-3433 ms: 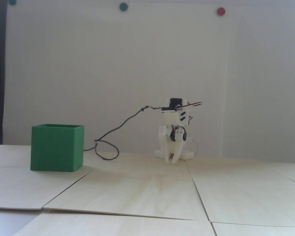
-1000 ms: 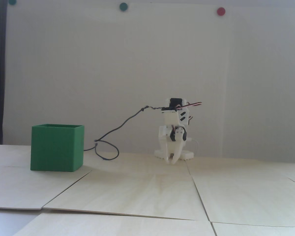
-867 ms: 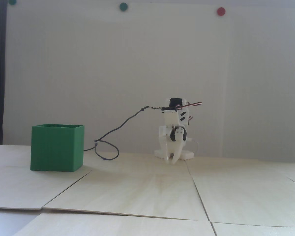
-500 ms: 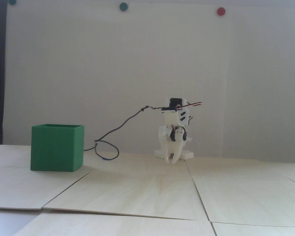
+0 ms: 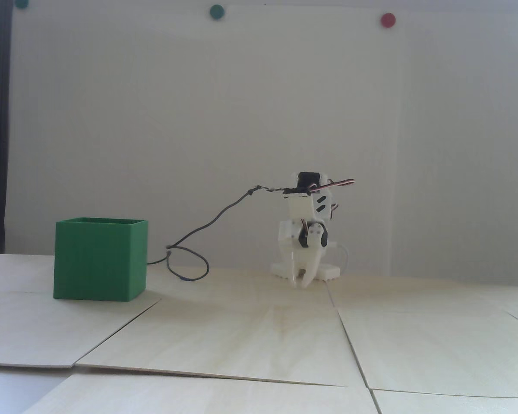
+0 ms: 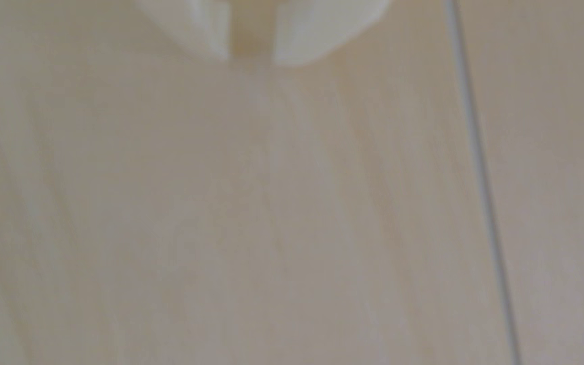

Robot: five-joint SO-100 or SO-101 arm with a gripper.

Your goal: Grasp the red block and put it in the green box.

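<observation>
The green box (image 5: 99,258) stands on the wooden table at the left of the fixed view, its top open. The red block does not show in either view. The white arm is folded low at the back centre. My gripper (image 5: 300,284) points straight down with its tips just above the table, well to the right of the box. In the wrist view my gripper (image 6: 251,59) enters from the top edge. The two white fingers (image 6: 303,38) stand a narrow gap apart with only bare wood between them.
A dark cable (image 5: 190,233) loops from the arm down to the table behind the box. Seams between the wooden panels (image 5: 345,327) cross the table; one seam (image 6: 476,175) runs beside the gripper. Round green (image 5: 216,11) and red (image 5: 388,19) dots hang on the wall.
The gap between the fingers is the same as in the earliest frame. The arm and the green box have not moved.
</observation>
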